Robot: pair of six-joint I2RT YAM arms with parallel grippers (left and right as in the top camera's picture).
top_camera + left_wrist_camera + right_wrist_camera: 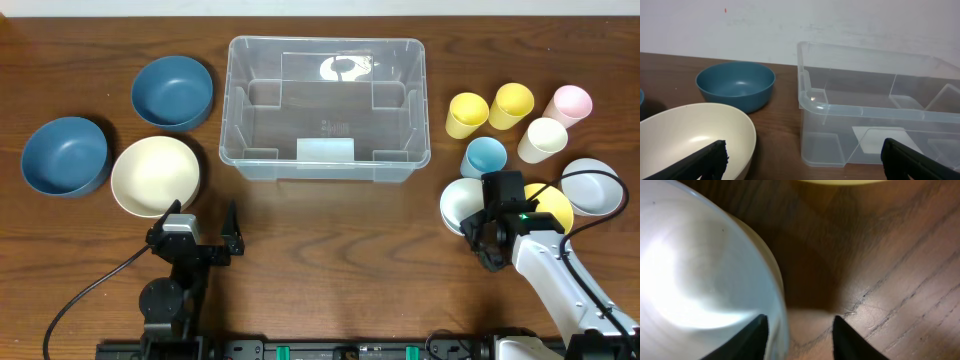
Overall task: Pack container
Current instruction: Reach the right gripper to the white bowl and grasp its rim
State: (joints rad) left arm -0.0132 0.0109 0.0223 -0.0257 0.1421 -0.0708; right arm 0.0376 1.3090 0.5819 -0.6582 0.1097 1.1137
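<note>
The container is a large clear bin at the table's back middle, with nothing in it; the left wrist view shows its near corner. My right gripper hangs over the rim of a pale white bowl at the right. In the right wrist view its jaws straddle that bowl's rim. One finger is inside the bowl and the other stands outside with a gap to the rim. My left gripper stands open near the front left, holding nothing.
A cream bowl lies just ahead of the left gripper, with two blue bowls beyond. Right of the bin stand several cups. A yellow bowl and a grey-white bowl sit beside the right gripper.
</note>
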